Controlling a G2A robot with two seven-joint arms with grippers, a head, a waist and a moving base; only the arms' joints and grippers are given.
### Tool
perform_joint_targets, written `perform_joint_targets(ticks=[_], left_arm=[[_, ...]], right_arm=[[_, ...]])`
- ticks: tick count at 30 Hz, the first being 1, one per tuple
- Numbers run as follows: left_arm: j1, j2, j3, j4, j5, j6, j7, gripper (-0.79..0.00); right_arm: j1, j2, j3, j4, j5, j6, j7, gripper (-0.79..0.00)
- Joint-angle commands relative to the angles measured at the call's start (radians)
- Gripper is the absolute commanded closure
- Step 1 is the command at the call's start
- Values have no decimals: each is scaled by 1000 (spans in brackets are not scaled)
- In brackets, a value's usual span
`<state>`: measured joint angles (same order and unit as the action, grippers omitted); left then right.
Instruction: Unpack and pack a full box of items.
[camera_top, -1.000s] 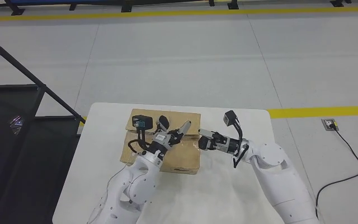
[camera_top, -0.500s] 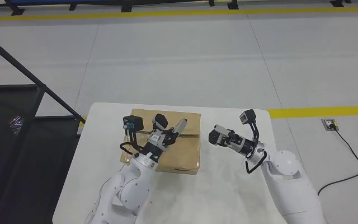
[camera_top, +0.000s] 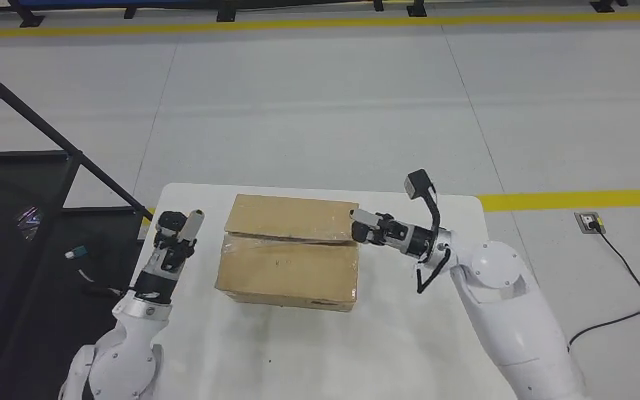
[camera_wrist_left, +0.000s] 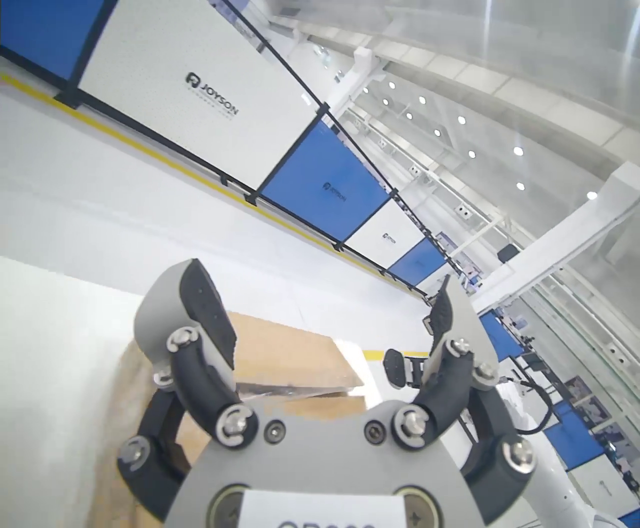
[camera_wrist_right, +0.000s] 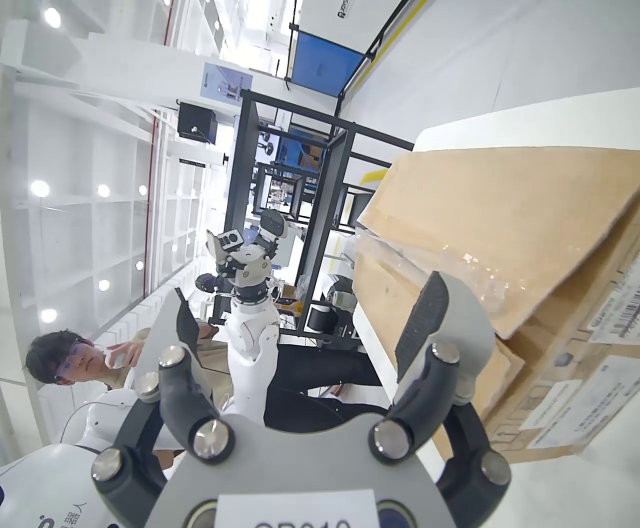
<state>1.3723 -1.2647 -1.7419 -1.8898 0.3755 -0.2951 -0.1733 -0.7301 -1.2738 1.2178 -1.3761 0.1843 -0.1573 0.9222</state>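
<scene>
Right gripper (camera_top: 362, 228) hovers at the three o'clock end of the cardboard box (camera_top: 290, 262) on the white table (camera_top: 400, 340). Left gripper (camera_top: 180, 224) sits at nine o'clock, apart.

Left wrist view: jaws wide, empty.

Right wrist view: jaws wide. The stiff, matte flap (camera_wrist_right: 500, 210) is lifted over crinkly film (camera_wrist_right: 465, 265). It is likely light; take its free edge.

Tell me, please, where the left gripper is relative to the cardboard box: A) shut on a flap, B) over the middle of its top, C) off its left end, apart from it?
C: in the top view the left gripper sits open off the left end of the cardboard box, white table between them.
</scene>
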Motion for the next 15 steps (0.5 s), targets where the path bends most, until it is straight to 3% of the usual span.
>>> perform_joint_targets(ticks=[1, 7, 15], left_arm=[[15, 6, -63, 52, -35, -35, -34, -785], [7, 18, -116, 191, -68, -78, -78, -785], [-28, 21, -99, 265, -108, -71, -72, -785]], right_arm=[[45, -7, -35, 29, -4, 22, 7, -785], [195, -45, -166, 203, 36, 61, 34, -785], [289, -97, -297, 408, 48, 46, 2, -785]])
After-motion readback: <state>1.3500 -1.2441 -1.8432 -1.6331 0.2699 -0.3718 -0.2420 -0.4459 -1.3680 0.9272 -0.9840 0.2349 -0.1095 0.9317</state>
